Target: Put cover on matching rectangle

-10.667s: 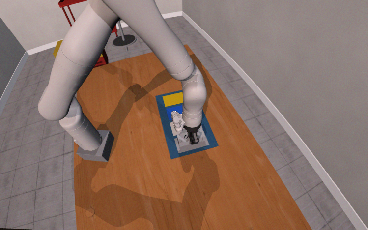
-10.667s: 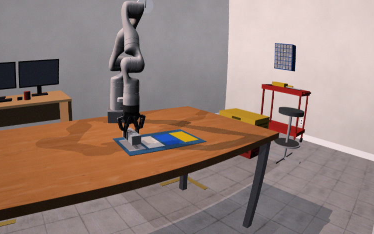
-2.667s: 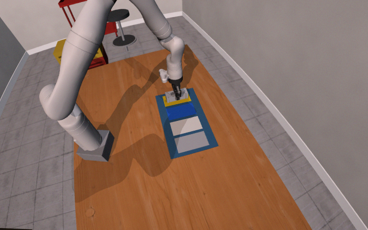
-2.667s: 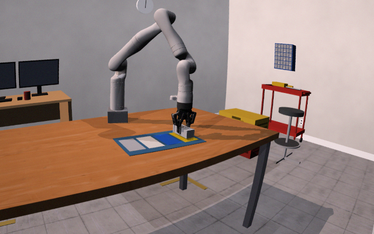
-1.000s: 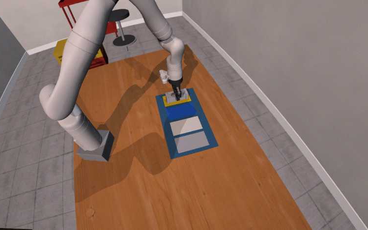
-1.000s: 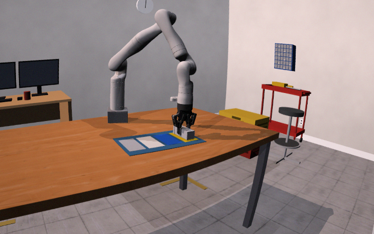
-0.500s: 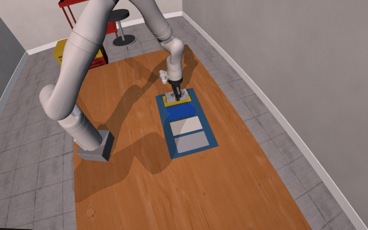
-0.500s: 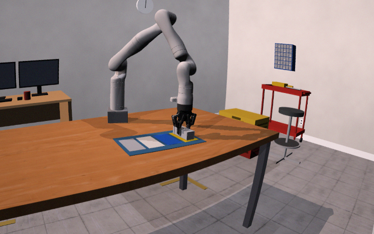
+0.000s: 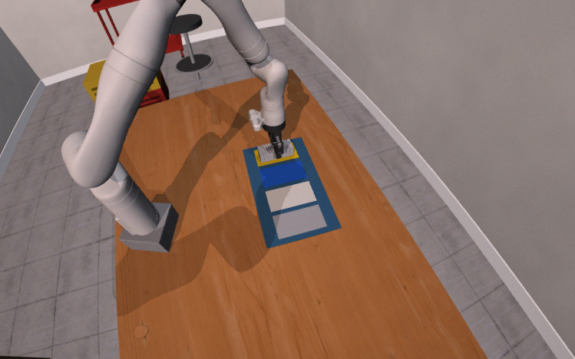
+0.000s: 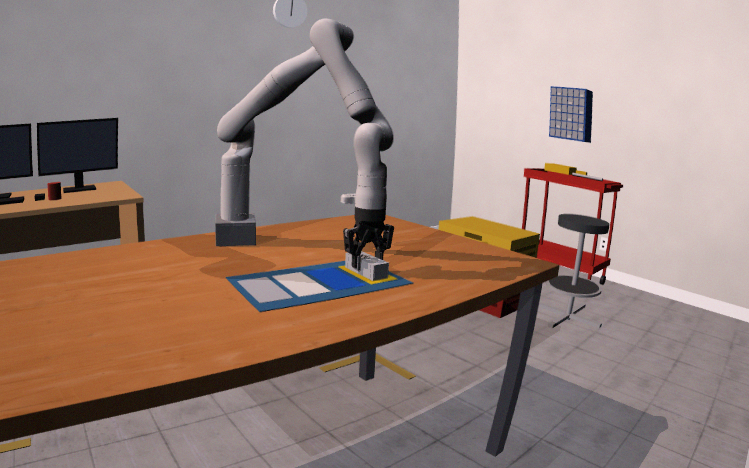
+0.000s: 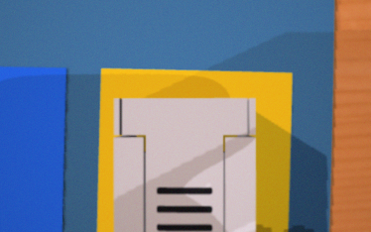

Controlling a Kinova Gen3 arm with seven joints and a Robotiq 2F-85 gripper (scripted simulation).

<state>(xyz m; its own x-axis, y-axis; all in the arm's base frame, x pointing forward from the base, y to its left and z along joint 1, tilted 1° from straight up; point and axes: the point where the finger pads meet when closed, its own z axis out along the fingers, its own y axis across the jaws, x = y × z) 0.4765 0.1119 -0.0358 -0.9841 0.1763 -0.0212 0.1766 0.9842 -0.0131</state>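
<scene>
Pale grey thin-walled cover (image 11: 184,164) with three black slots on top sits on the yellow rectangle (image 11: 272,149), closed face up, yellow margin showing on three sides in the wrist view. The black two-finger gripper (image 10: 367,254) hangs straight over it with its fingers parted and nothing clamped between them; the fingers stand at the cover's sides.

The yellow rectangle is the end patch of a dark blue mat (image 9: 322,196) on the brown wooden table (image 9: 217,290). Next along the mat: bright blue rectangle (image 9: 282,172), white rectangle (image 9: 290,195), light grey rectangle (image 9: 300,221), all bare.

Arm's grey base block (image 9: 164,243) stands on the table, well apart from the mat. Off the table: red cart (image 10: 573,176), black round stool (image 10: 582,223), yellow flat box (image 10: 490,231). Nothing stands close around the cover.
</scene>
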